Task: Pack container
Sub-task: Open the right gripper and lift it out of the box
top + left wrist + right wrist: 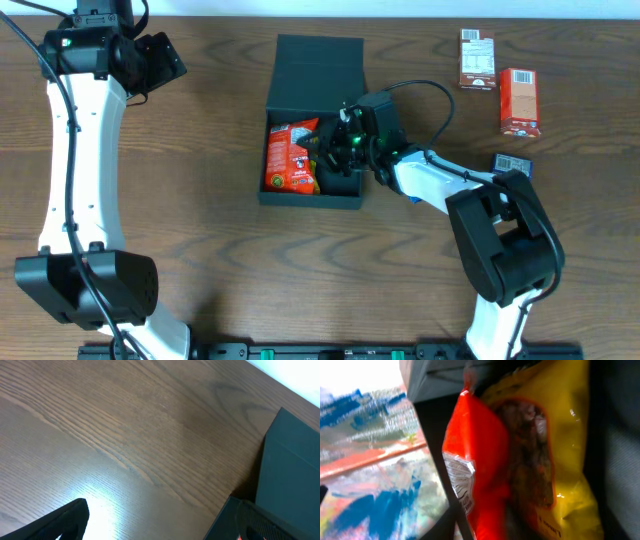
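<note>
Glossy crinkled red-and-yellow snack packet (485, 460) fills my right-wrist view. Container (318, 65): matte black square cardboard, flap lid laid flat behind; orange packet (291, 157) in its left half. Right gripper (340, 148) dips into container's right half, I cannot tell jaw state. Left gripper (158, 58) well left of container, spread, empty.

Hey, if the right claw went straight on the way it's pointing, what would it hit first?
Most likely the red and yellow snack packet, which fills the wrist view directly ahead of the right claw inside the black container. It looks very close, though depth is unclear.
</note>
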Tool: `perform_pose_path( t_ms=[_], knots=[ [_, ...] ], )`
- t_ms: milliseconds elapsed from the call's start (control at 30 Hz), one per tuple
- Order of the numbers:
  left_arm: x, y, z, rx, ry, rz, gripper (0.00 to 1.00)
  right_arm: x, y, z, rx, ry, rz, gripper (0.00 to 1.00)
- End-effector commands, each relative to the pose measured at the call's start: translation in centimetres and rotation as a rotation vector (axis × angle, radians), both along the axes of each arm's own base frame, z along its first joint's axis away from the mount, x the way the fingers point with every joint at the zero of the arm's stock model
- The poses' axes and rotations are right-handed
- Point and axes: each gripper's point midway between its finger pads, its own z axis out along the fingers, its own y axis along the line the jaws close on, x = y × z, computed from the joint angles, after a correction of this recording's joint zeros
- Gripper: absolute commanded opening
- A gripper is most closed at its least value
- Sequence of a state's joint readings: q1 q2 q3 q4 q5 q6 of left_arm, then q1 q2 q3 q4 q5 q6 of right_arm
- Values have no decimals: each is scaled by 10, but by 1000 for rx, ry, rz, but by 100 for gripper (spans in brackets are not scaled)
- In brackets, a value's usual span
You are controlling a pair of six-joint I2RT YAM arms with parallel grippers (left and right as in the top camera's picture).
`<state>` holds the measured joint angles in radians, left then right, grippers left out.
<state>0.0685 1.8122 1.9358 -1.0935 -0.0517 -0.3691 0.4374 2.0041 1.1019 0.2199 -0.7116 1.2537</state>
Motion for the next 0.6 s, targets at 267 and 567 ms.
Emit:
perform_pose_path(
  t_ms=[267,567],
  knots=[
    [0,1,-5,2,15,-4,95,4,-16,55,97,-165,97,99],
    [0,1,-5,2,15,-4,95,2,-36,142,-7,-457,70,99]
  ],
)
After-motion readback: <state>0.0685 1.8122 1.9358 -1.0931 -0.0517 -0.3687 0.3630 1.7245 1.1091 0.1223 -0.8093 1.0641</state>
